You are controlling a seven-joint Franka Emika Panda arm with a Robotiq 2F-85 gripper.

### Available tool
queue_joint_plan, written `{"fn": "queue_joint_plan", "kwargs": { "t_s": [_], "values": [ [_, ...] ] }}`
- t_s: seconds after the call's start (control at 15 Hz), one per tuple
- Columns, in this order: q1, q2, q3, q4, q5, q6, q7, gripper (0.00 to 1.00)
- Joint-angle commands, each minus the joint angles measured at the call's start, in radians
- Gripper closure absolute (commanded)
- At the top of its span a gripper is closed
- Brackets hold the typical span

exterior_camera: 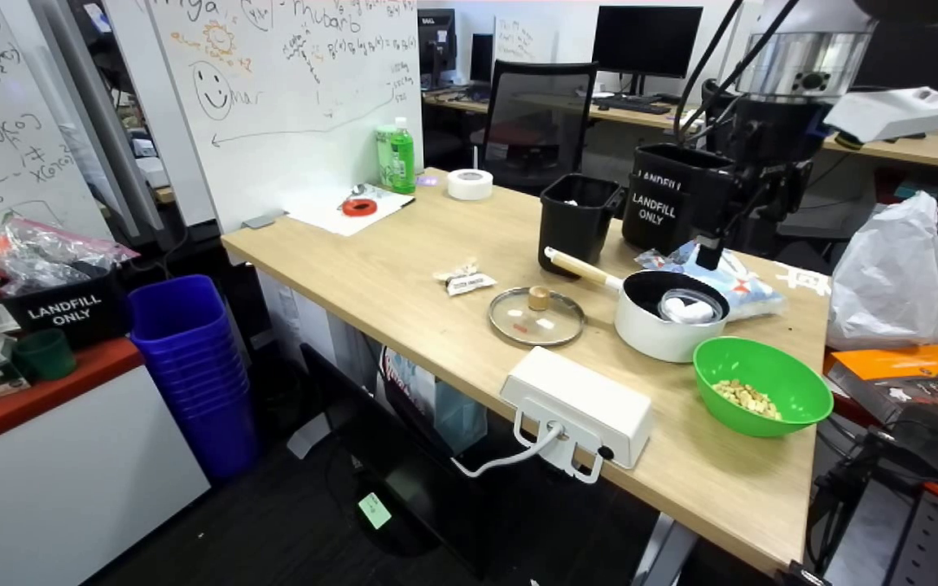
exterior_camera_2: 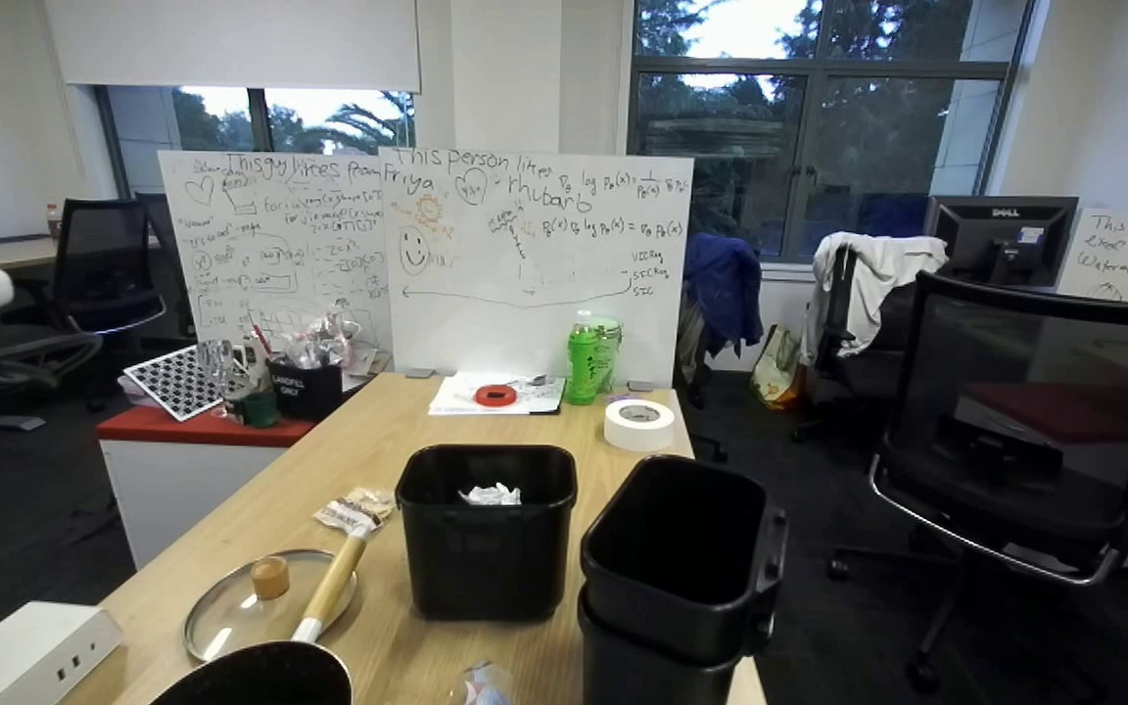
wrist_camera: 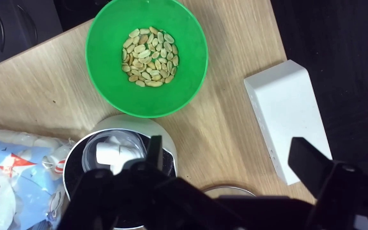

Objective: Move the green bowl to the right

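Fingers (wrist_camera: 308,165) gape; pot (exterior_camera: 658,337) stands beside green bowl (wrist_camera: 149,100).

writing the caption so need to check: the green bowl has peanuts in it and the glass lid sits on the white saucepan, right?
Not quite: the glass lid lies on the table beside the white saucepan, not on it, as seen in both exterior views. The green bowl does have peanuts in it.
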State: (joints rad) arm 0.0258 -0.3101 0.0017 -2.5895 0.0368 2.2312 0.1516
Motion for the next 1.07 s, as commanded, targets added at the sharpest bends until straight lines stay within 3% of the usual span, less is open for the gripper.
{"fn": "queue_joint_plan", "kwargs": {
  "t_s": [0.0, 0.27, 0.67, 0.8, 0.87, 1.0],
  "values": [
    [-0.011, 0.0, 0.01, 0.001, 0.004, -0.002, -0.003, 0.0],
    [-0.044, 0.058, 0.035, -0.013, -0.026, -0.025, 0.193, 0.0],
    [-0.042, 0.175, 0.066, -0.037, -0.042, 0.049, 0.542, 0.0],
    [-0.033, 0.206, 0.074, -0.02, -0.077, 0.048, 0.602, 0.0],
    [-0.025, 0.176, 0.06, -0.042, -0.044, 0.045, 0.549, 0.0],
    [-0.022, 0.193, 0.064, -0.033, -0.059, 0.045, 0.583, 0.0]
  ]
}}
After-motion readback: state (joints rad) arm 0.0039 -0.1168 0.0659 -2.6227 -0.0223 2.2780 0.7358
